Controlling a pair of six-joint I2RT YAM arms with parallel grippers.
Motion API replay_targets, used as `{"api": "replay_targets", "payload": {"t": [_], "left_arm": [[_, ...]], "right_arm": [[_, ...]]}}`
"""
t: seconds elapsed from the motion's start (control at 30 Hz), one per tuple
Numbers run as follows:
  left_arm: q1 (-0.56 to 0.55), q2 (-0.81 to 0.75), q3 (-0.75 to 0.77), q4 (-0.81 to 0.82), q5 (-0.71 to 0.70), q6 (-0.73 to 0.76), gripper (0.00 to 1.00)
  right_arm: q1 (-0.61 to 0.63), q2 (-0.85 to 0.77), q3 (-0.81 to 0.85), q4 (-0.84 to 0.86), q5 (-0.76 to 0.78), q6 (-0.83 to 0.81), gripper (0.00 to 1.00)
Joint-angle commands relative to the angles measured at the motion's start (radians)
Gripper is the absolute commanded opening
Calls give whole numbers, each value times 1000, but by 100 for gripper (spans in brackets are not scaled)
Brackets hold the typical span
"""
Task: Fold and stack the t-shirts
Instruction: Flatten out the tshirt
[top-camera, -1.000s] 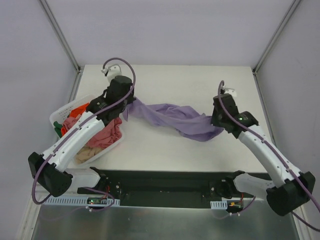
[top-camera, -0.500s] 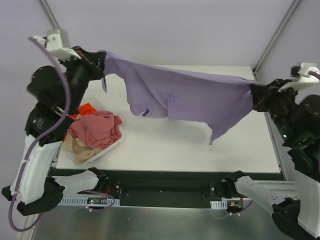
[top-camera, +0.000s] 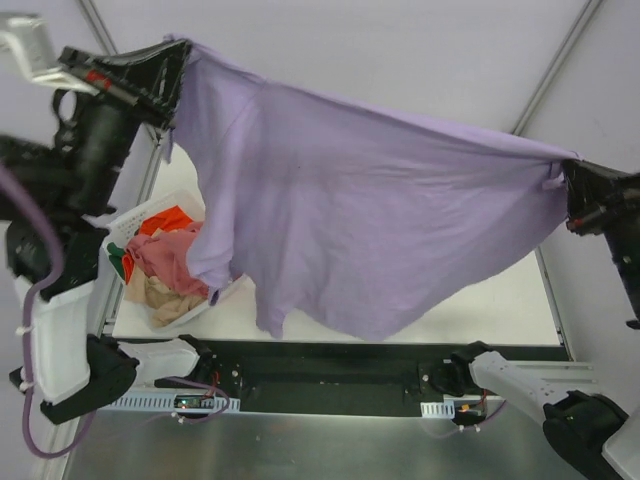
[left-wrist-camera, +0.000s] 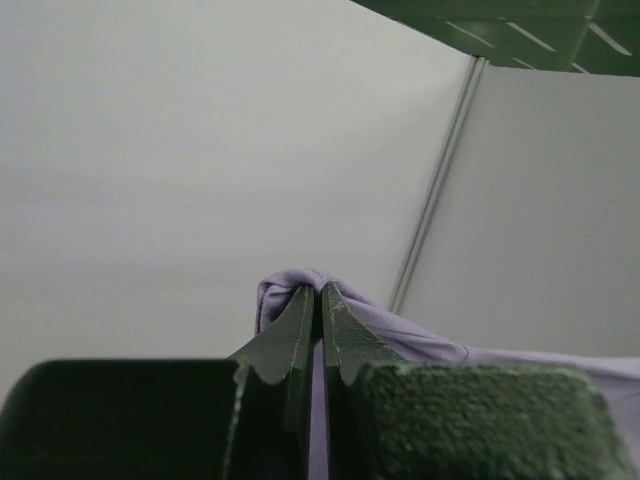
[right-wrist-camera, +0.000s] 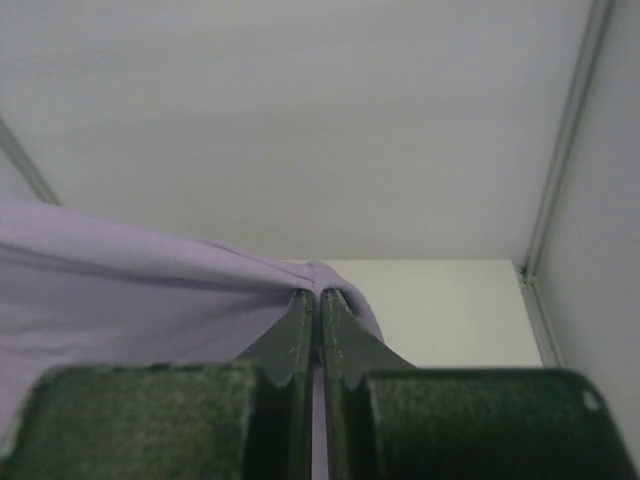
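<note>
The lavender t-shirt (top-camera: 360, 230) hangs spread wide in the air between my two grippers, high above the table. My left gripper (top-camera: 172, 62) is shut on its upper left corner; the pinched cloth shows in the left wrist view (left-wrist-camera: 300, 285). My right gripper (top-camera: 572, 185) is shut on its right corner, where the cloth bunches at the tips in the right wrist view (right-wrist-camera: 325, 275). Salmon pink (top-camera: 165, 255), orange-red (top-camera: 160, 220) and beige (top-camera: 165, 298) shirts lie heaped in the white basket (top-camera: 120, 225) at the left.
The white table (top-camera: 500, 300) lies below, mostly hidden by the hanging shirt. Metal frame posts (top-camera: 545, 90) rise at the back corners. The arm bases and black rail (top-camera: 330, 375) sit at the near edge.
Both grippers have risen higher and moved further apart towards the camera. The lavender shirt has opened from a stretched band into a wide hanging sheet.
</note>
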Motion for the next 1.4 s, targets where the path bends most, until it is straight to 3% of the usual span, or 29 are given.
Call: {"api": "replay_targets", "payload": {"t": [0.0,0.1,0.23,0.33,0.37,0.43,0.47,0.5,0.53,0.57,0.6,0.8,0.93,1.1,1.2,1.37], "left_arm": [[3,219,19,121,-187,96,0],[5,391,22,176,-363,172,0],[32,684,69,199,-469,237,0],[40,942,138,204,-458,306,0],[39,1030,180,204,-419,327,6],[39,1172,232,204,-381,363,38],[39,1224,252,204,-385,376,61],[39,1263,261,204,-393,384,89],[39,1280,255,204,-408,375,99],[39,1275,235,202,-410,361,99],[39,1257,202,202,-399,344,99],[39,1036,-48,199,-274,161,99],[40,903,-248,147,-192,9,99],[43,763,-485,84,10,-139,99],[55,715,-605,79,67,-228,99],[104,761,-687,73,204,-334,99]], "right_arm": [[-5,136,-96,81,397,-117,0],[-52,219,-214,208,515,-181,0],[-331,385,-364,276,257,-102,0],[-412,544,-538,459,109,-109,0],[-431,605,-575,512,95,-93,0],[-457,760,-565,544,29,-76,0],[-480,867,-530,538,22,-60,2],[-488,943,-485,511,9,-62,13],[-489,995,-430,448,14,-50,31],[-489,1037,-372,395,23,-40,49],[-489,1054,-347,374,21,-43,96],[-489,945,-481,377,46,44,96],[-480,820,-671,345,-75,121,96],[-428,681,-917,376,-239,185,96],[-411,623,-1038,412,-325,248,96],[-423,612,-1166,449,-319,283,96]]}}
